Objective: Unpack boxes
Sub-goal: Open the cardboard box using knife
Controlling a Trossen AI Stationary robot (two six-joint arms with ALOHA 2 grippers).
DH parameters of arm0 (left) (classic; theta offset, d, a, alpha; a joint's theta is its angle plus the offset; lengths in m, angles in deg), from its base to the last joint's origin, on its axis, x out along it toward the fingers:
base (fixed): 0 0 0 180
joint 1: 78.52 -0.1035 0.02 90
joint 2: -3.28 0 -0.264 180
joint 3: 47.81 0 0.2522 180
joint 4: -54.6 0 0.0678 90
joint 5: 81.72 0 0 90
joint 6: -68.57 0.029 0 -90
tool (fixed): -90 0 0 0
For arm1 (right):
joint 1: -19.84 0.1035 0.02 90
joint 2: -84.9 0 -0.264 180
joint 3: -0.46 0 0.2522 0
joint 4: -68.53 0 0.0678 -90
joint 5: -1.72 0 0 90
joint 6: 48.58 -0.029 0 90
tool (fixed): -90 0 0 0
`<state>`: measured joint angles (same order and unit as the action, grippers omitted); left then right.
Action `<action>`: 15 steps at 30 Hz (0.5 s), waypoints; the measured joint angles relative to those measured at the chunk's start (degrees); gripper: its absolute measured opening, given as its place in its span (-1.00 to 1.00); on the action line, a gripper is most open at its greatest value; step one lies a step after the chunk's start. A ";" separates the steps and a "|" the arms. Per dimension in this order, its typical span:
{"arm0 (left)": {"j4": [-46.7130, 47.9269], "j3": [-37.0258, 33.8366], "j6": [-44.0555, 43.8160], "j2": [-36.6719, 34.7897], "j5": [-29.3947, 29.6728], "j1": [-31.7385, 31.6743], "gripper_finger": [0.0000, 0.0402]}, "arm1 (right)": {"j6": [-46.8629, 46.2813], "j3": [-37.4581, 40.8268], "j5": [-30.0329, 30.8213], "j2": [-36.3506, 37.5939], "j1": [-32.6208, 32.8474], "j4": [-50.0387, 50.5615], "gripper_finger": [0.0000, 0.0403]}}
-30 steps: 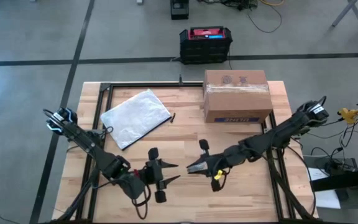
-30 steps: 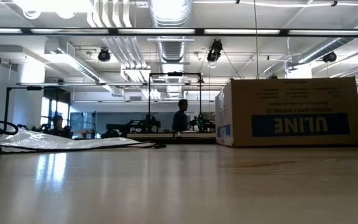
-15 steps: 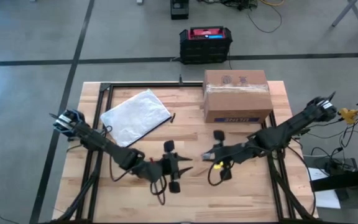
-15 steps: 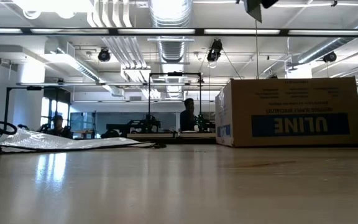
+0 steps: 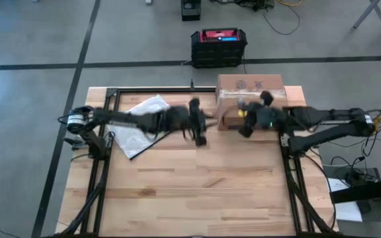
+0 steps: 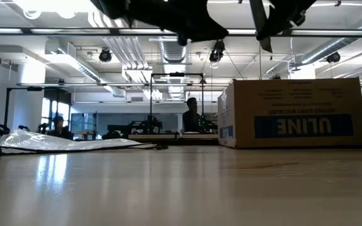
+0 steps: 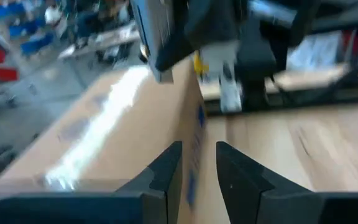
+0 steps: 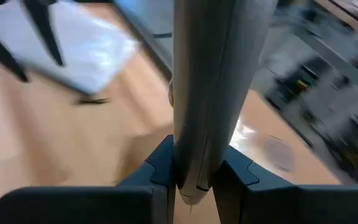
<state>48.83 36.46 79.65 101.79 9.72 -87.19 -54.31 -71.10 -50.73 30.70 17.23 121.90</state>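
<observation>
The brown cardboard box [image 5: 252,99] with the blue ULINE label stands upside down at the table's far right; the low view shows it too [image 6: 294,113]. My right gripper [image 5: 242,116] hovers over the box's top, shut on a long grey tool [image 8: 204,81]. My left gripper [image 5: 207,124] is level beside the box's left side. Its fingers [image 7: 199,155] are open by a narrow gap and point at the box's corner [image 7: 185,118], holding nothing. My right gripper pinches the grey tool [image 8: 194,155] between its two fingers. The tool is lifted clear. In the left wrist view it [image 7: 160,37] points down over the box's top. Whether its tip touches the box, I cannot tell.
A silvery-white plastic bag [image 5: 144,122] lies flat on the table's far left, partly under my left arm. A black-and-red case [image 5: 218,43] sits on the floor beyond the far edge. The near half of the wooden table [image 5: 197,192] is bare. People show in the room behind.
Both arms have swung from the table's near middle toward the far edge. The right gripper has risen and moved over the box, carrying the tool. The left gripper has travelled up to the box's left side, over the bag's right end. The box and bag have stayed put.
</observation>
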 joint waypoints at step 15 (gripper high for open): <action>15.35 26.31 2.84 23.89 -8.08 -9.51 -0.60 | -1.93 0.02 -6.18 3.94 -7.96 1.17 -0.74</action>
<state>64.17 62.77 82.49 125.68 1.65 -96.70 -56.24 -71.07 -56.91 34.64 9.27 123.07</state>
